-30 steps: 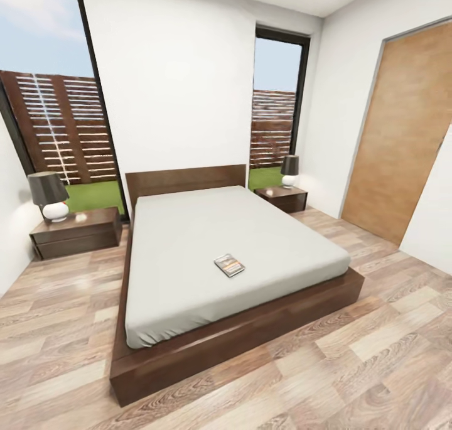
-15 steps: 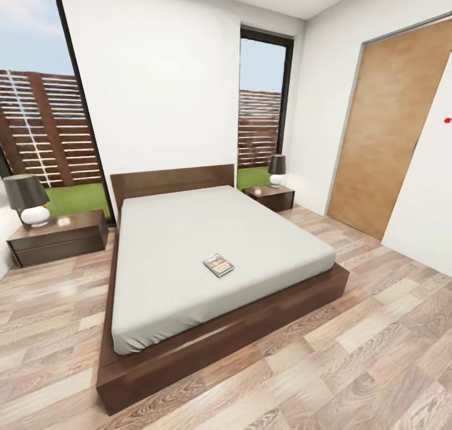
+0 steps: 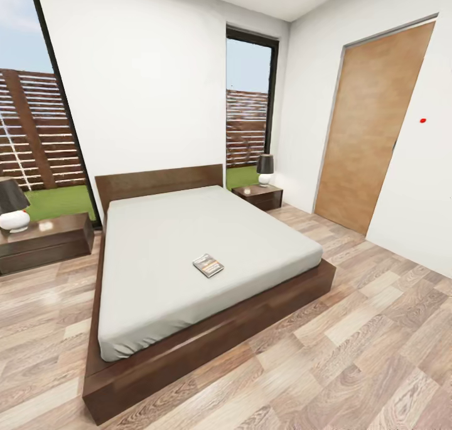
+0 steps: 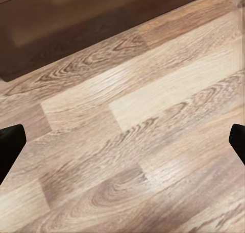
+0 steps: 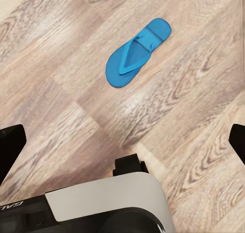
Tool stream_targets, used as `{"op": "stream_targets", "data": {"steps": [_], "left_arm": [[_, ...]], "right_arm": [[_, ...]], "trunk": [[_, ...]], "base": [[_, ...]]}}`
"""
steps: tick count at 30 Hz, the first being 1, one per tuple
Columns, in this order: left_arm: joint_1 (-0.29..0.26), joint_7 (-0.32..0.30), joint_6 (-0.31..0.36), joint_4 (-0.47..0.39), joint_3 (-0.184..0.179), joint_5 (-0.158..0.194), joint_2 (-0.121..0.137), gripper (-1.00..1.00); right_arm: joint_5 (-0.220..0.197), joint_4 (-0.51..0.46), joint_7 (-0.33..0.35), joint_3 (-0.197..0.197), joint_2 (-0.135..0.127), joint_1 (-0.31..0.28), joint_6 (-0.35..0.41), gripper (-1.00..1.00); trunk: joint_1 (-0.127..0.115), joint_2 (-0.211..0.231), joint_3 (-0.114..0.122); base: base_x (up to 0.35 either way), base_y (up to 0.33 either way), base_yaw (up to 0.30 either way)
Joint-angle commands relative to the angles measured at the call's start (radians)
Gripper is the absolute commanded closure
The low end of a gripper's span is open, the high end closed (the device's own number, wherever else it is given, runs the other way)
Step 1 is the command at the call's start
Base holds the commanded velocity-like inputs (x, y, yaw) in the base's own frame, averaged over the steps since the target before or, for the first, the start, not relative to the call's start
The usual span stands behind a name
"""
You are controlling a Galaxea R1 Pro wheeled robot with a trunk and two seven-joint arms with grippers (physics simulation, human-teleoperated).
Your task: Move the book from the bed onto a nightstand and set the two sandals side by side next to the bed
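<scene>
1. Bedroom view has slid sideways since a second ago: bed (image 3: 188, 348), both nightstands and the windows all sit further toward the left of the head view now, and more of the wooden door (image 3: 370, 129) and the white wall beside it shows. That's the camera swinging, nothing in the room moved
2. Book (image 3: 208, 265) lies flat on the mattress, toward the foot end, same spot on the bed as before
3. Left nightstand (image 3: 47, 241) with its dark-shaded lamp (image 3: 11, 203) is now cut by the picture's edge; the far nightstand (image 3: 258, 196) sits by the other side of the headboard, also with a lamp (image 3: 265, 169)
4. Sandal (image 5: 137, 52), bright blue, lies sole-down on the plank floor (image 5: 194, 105) in the right wrist view, just one of them, with part of the robot's base (image 5: 107, 202) near it
5. Left pincer (image 4: 122, 141) hangs over bare planks by a dark wooden edge, fingers spread wide, nothing in it
6. Right pincer (image 5: 122, 141) is spread wide too and empty
</scene>
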Motion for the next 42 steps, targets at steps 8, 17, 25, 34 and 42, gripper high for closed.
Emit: {"op": "stream_targets", "data": {"steps": [8, 17, 25, 34, 42], "left_arm": [[0.000, -0.001, -0.002, 0.000, 0.000, 0.001, 0.000, -1.00], [0.000, -0.001, -0.002, 0.000, 0.000, 0.001, 0.000, -1.00], [0.000, -0.001, -0.002, 0.000, 0.000, 0.001, 0.000, -1.00], [0.000, -0.001, -0.002, 0.000, 0.000, 0.001, 0.000, -1.00], [0.000, -0.001, -0.002, 0.000, 0.000, 0.001, 0.000, -1.00]], "right_arm": [[-0.010, 0.000, 0.000, 0.001, 0.001, -0.001, -0.003, -1.00], [-0.008, 0.002, 0.001, 0.002, 0.002, -0.001, -0.005, -1.00], [-0.007, 0.002, 0.005, 0.002, 0.002, -0.001, -0.005, -1.00], [-0.007, 0.002, 0.004, 0.002, 0.002, 0.000, -0.005, -1.00], [-0.007, 0.002, 0.004, 0.002, 0.002, 0.000, -0.005, -1.00]], "trunk": [[0.000, 0.000, -0.001], [0.000, 0.000, -0.001], [0.000, 0.000, -0.001], [0.000, 0.000, -0.001], [0.000, 0.000, -0.001]], "base": [[0.000, 0.000, -0.135], [0.000, 0.000, -0.234], [0.000, 0.000, -0.280], [0.000, 0.000, -0.283], [0.000, 0.000, -0.283]]}}
